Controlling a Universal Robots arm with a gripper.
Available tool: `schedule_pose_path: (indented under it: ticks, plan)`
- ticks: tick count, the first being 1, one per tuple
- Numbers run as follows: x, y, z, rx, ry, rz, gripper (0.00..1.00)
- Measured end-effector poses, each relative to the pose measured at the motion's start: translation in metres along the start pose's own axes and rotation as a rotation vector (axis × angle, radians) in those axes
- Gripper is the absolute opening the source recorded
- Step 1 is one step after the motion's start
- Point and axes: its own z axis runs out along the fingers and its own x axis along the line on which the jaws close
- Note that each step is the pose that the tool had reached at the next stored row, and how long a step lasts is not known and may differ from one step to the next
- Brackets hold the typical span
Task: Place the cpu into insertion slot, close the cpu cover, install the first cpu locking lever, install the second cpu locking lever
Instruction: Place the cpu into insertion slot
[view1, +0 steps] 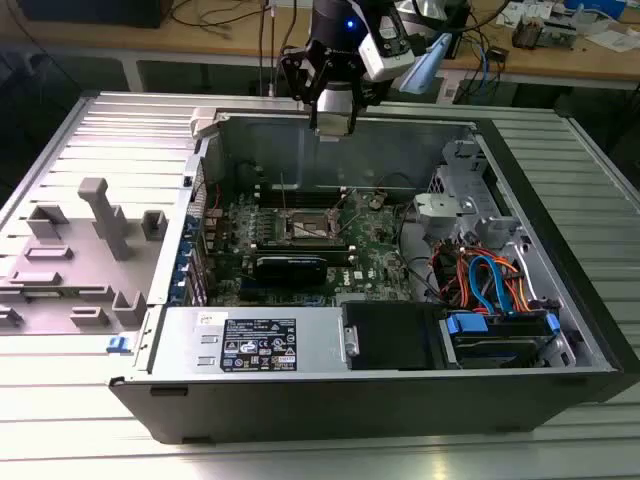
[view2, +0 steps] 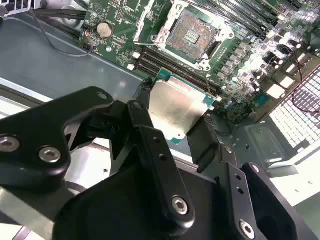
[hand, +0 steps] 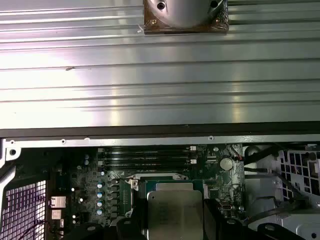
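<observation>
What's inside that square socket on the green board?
Nothing yet: in the second wrist view the insertion slot shows bare contacts. The cpu is gripped in the pincer. In the first wrist view the cpu hides much of it.

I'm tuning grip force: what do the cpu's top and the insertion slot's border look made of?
The cpu top looks like dull silver-grey metal, matte with soft glare, rimmed by green board. The insertion slot border seems bright bare metal, glinting at edges; which metal is unclear.
</observation>
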Motion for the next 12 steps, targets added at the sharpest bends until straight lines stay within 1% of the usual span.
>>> schedule_pose_path:
  ticks: [2, 4, 5, 6, 8, 12]
  plan:
    - [-0.0001, -0.0013, -0.0001, 0.0, 0.0, 0.0, 0.54]
    - [-0.0001, -0.0065, -0.0004, 0.0, -0.0002, 0.001, 0.54]
    - [-0.0002, -0.0065, -0.0004, 0.0002, -0.001, 0.012, 0.54]
    - [-0.0002, -0.0066, -0.0003, 0.0001, -0.0028, 0.032, 0.54]
    - [-0.0002, -0.0067, -0.0003, 0.0, -0.0044, 0.05, 0.54]
    - [-0.0002, -0.0067, -0.0003, -0.0001, -0.0047, 0.053, 0.54]
